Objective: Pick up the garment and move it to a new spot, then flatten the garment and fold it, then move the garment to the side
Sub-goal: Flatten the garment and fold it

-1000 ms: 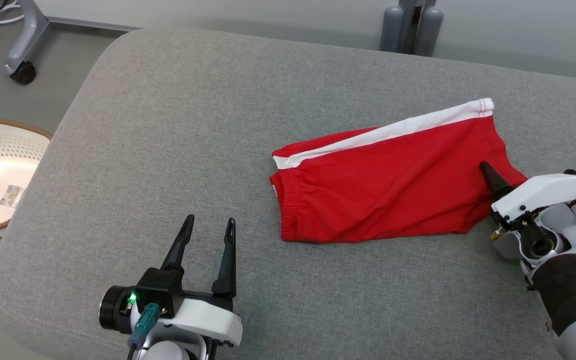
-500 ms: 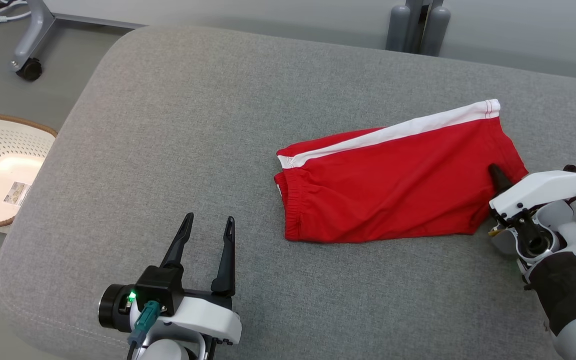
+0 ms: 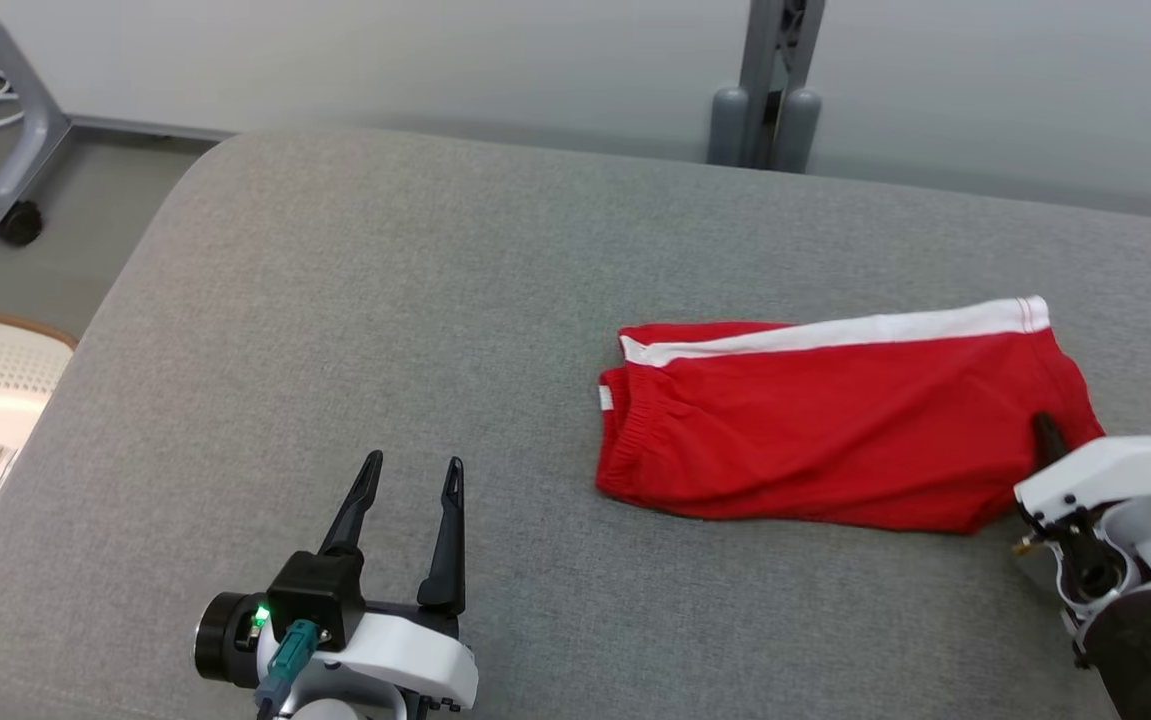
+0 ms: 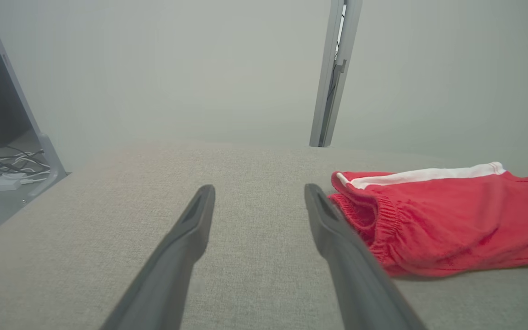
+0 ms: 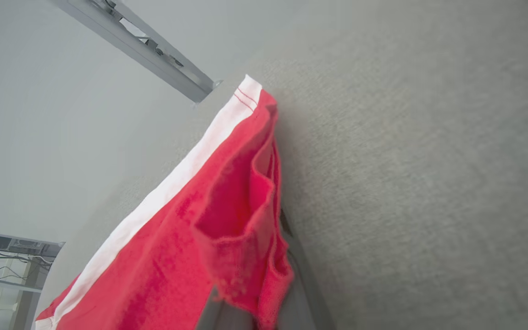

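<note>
Red garment (image 3: 835,430) lying flat on the right half of the grey upholstered surface (image 3: 355,300), with its elastic waistband facing the middle, its white side stripe along the far side and its leg hem pointing right. Right gripper (image 3: 1045,437) at that hem, fingers closed on a fold of the red cloth, one dark finger on top and the other beneath. Left gripper (image 3: 414,462) near the front edge, left of the garment and apart from it, fingers spread and holding nothing.
</note>
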Controlling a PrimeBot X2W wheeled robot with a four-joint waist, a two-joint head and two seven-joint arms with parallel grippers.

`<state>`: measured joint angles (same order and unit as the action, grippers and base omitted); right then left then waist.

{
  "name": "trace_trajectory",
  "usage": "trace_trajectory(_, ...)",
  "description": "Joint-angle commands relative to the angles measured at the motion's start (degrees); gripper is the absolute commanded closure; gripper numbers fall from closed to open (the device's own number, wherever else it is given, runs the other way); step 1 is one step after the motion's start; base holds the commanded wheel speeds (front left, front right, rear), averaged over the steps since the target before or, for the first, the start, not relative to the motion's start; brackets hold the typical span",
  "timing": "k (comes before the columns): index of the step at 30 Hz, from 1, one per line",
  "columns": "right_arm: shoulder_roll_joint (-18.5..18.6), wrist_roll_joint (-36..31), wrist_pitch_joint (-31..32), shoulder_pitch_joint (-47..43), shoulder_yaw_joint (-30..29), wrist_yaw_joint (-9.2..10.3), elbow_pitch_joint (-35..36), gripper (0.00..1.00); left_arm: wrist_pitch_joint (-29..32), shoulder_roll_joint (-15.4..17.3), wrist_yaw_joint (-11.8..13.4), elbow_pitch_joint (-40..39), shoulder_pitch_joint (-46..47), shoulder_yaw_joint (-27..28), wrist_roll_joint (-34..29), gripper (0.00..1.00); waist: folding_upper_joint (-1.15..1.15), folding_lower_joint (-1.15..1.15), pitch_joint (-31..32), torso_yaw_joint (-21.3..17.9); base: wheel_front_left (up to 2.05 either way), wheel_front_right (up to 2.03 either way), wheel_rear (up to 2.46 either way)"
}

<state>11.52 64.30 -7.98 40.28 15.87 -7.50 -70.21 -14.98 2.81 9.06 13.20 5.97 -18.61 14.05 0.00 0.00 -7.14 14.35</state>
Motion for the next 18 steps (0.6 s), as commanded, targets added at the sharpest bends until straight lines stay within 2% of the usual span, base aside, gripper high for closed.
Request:
trace_trajectory(1,0.7,0.2,-1.0,-1.1,-0.1,0.03,-0.5,1.00,-0.1,0.3,0.0,0.1,-0.6,0.2,-0.1,0.00,0.00,0.00,1.1,-1.0,0.00,0.00,0.00)
trace_trajectory(12,1.1,-0.2,-4.8,-6.3,-0.8,0.03,-3.0,1.00,-0.1,0.3,0.0,0.7,-3.6,1.5,-0.6,0.00,0.00,0.00,5.3,-4.1,0.00,0.00,0.00)
trace_trajectory(18,1.9,-2.5,-5.7,-5.7,0.3,0.03,-3.5,1.00,-0.1,0.2,-0.5,0.9,-4.1,2.2,-0.9,0.00,0.00,0.00,5.9,-5.4,0.00,0.00,0.00)
